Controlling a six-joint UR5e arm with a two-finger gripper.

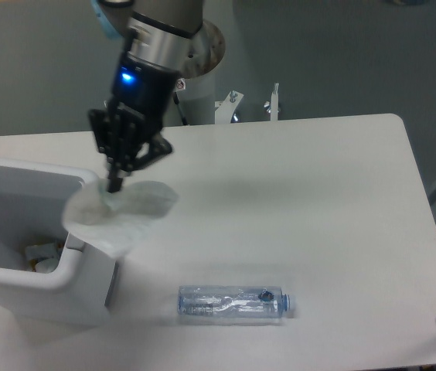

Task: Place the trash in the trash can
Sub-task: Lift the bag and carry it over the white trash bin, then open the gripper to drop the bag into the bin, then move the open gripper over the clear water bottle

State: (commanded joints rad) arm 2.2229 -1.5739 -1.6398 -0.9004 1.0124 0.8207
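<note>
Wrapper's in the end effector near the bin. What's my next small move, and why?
Probably carry it a bit further left before releasing. The end effector pinches the wrapper, which hangs over the trash can's right rim, part of it outside. The bottle lies on the table for later.

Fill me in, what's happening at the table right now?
The arm's pincer is shut on the plastic wrapper and holds it in the air at the far-right corner of the white trash can, with the wrapper hanging partly over the rim. It has not been released. The water bottle lies on its side on the table, untouched. Some scraps already sit inside the can.
</note>
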